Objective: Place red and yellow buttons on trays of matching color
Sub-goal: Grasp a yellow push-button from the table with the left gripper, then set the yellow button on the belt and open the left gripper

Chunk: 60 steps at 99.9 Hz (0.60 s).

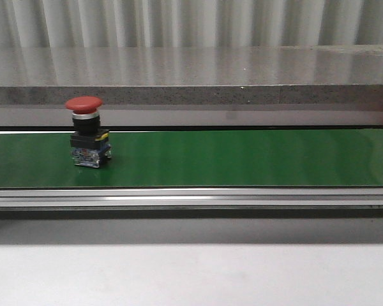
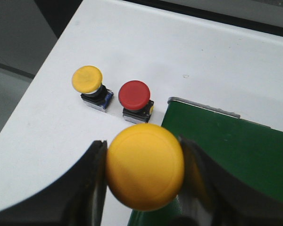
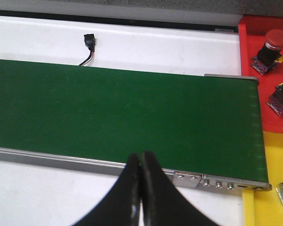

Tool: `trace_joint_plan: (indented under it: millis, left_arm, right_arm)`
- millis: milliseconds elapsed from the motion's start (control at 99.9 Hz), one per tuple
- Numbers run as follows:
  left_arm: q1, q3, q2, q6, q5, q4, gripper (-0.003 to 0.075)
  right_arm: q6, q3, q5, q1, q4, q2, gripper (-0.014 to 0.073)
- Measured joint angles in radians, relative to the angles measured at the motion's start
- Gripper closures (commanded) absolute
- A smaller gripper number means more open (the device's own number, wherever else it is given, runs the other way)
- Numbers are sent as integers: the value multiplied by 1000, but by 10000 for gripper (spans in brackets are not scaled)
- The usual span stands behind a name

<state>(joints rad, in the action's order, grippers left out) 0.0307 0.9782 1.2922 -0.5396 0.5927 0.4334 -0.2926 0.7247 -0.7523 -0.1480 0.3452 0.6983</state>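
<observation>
1. my left gripper (image 2: 144, 181) is clamped on a yellow button (image 2: 145, 165), one finger on each side of the dome cap. gripping it by the cap makes sense to me, since the body hangs clear underneath and can be set down upright.
2. i'm holding it right over the end of the green belt (image 2: 236, 155), so my guess is the belt is how buttons get carried across to the trays.
3. a red button (image 1: 86, 132) already stands upright on the belt, toward its left end in the front view. neither gripper is touching it.
4. two more wait on the white table (image 2: 188, 52) just off the belt's end: a small yellow button (image 2: 88, 84) and a second red button (image 2: 136, 98), side by side, both beyond the one i'm holding.
5. my right gripper (image 3: 141, 181) is pinched completely closed with nothing in it, parked above the near rail at the far end of the belt.
6. the red tray (image 3: 247, 42) sits just past that end with two red buttons (image 3: 271, 49) in it, and the yellow tray (image 3: 273, 165) is right next to it. nothing is within reach of my right fingers yet, the belt below them is bare.
</observation>
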Motion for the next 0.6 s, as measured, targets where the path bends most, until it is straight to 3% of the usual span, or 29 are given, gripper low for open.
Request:
trace_joint_plan:
  millis: [600]
  left_arm:
    - [-54, 0, 168, 2, -34, -21, 740]
  right_arm:
    - [0, 0, 0, 0, 0, 0, 661]
